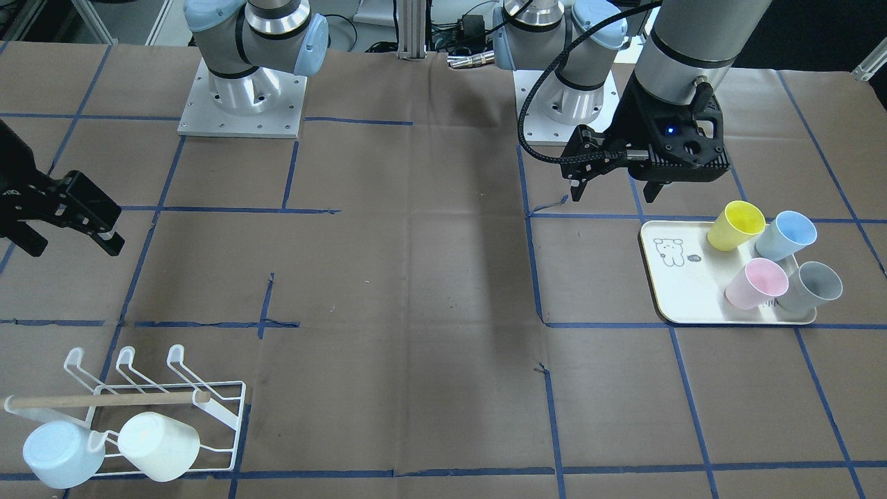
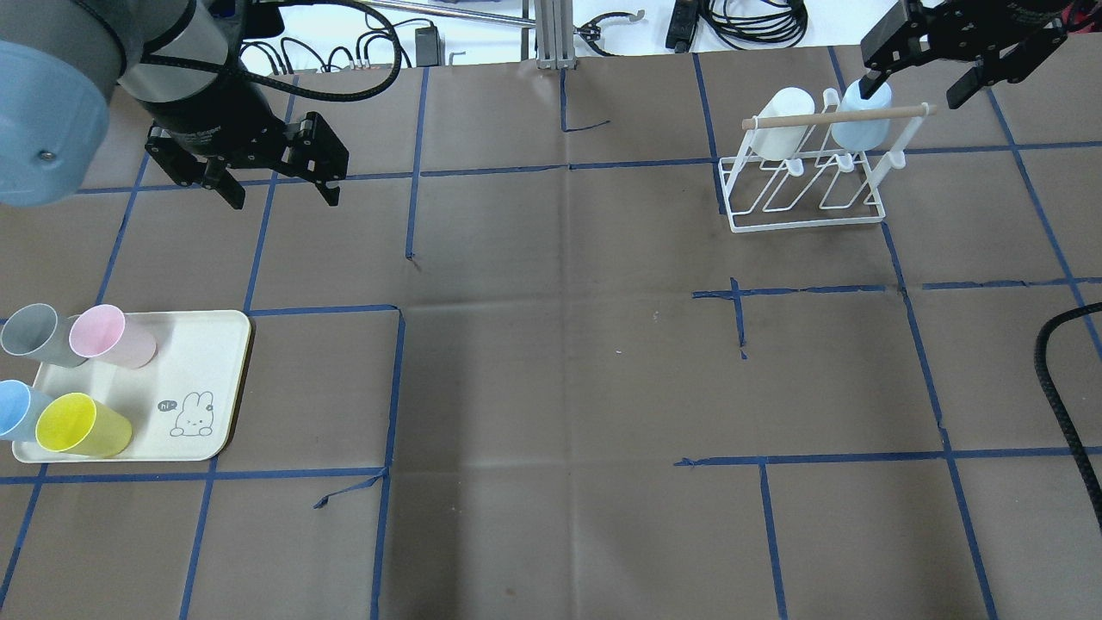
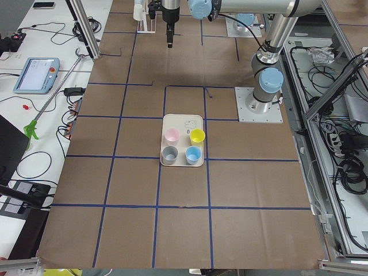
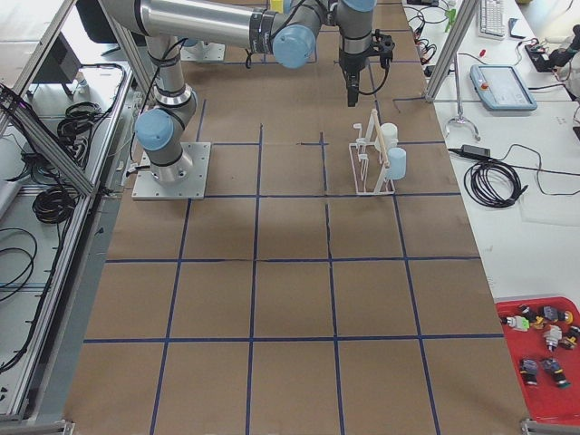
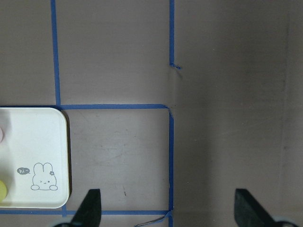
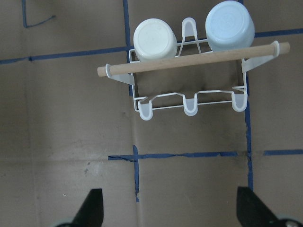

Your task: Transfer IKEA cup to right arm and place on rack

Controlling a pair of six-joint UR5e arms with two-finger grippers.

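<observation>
While both arms hang above the brown worktop (image 2: pixel 560 387), we see the left gripper (image 2: pixel 284 196) spread wide and empty, and the right gripper (image 2: pixel 914 90) just as wide and just as empty. Below the left gripper, off to its left and nearer the robot, lies the cream tray (image 2: pixel 207 344) with a small rabbit drawn on it. On the tray we count four cups, mouths up and all well apart from that gripper. The pink cup (image 2: pixel 110 336) and the grey cup (image 2: pixel 34 334) stand side by side on the part closer to the gripper. The yellow cup (image 2: pixel 82 424) and the blue cup (image 2: pixel 17 409) stand on the part farther from it. Beneath the right gripper, apart from it, stands the white wire rack (image 2: pixel 805 207), its wooden dowel (image 2: pixel 839 116) lying across the top. Two cups hang mouth down on the row of prongs away from the robot: the white cup (image 2: pixel 782 125) and the light blue cup (image 2: pixel 863 125), which in the overhead view sits closer under that gripper. The three prongs of the nearer row are bare
</observation>
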